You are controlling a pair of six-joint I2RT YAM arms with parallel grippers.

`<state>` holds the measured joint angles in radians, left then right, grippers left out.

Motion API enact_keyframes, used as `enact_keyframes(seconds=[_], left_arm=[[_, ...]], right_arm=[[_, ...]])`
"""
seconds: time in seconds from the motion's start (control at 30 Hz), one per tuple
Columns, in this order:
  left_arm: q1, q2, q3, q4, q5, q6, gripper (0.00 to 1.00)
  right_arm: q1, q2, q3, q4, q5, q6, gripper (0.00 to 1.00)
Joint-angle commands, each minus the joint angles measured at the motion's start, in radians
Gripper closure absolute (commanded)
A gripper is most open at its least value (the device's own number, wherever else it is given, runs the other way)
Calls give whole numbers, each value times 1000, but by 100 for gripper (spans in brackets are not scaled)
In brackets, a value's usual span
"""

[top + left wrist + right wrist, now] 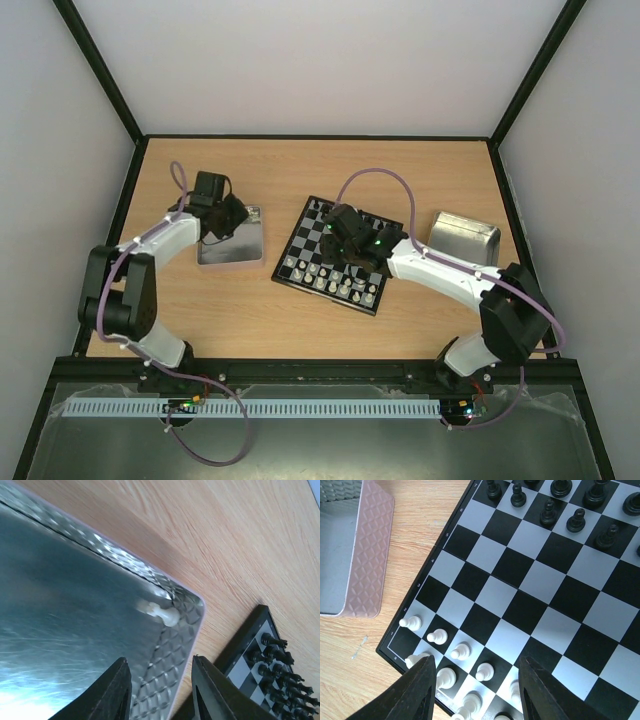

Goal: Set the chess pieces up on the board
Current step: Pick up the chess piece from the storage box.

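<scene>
Left claw (159, 659) hangs low over the shiny rectangular metal tray (60, 605) on the left of the wooden tabletop (225, 540). Its fingers are apart with nothing between them. One small cream-white chess piece (159, 612) lies on its side in the tray, by the rounded corner where the flat floor meets the diamond-patterned wall. It is just ahead of the fingertips and roughly in line with the gap, but not inside it and not touched.

Right claw (476, 659) hovers over the square black-and-pale checkered chessboard (530, 580), above the edge that holds the white pieces (461, 651). Its fingers are spread wide and clamped on nothing. A few white pawns stand upright on squares under and between the two fingers, and no contact is visible. The black pieces (549, 511) stand upright in rows on the far side of the board from this claw, and the middle squares are bare.

In the top view the board sits mid-tabletop, turned at an angle. The left tray is just beside its left edge, apart from it. A second shiny metal tray (465, 238) sits to the board's right, near but not touching.
</scene>
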<state>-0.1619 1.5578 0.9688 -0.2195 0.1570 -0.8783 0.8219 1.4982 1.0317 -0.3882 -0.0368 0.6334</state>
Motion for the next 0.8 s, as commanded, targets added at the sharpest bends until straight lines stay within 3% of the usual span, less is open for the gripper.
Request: enact_keyframes(seconds=[0.0, 0.37, 0.5, 0.77], left_arm=[[-41, 77, 34, 99, -34, -189, 64], [-65, 190, 55, 195, -37, -329, 70], [-82, 207, 64, 158, -113, -370, 71], [-97, 253, 78, 148, -128, -393, 71]], right_arm=[[-3, -47, -18, 15, 37, 26, 56], [-4, -88, -49, 19, 67, 41, 56], [-4, -99, -56, 20, 77, 47, 56], [-4, -109, -67, 24, 88, 50, 56]])
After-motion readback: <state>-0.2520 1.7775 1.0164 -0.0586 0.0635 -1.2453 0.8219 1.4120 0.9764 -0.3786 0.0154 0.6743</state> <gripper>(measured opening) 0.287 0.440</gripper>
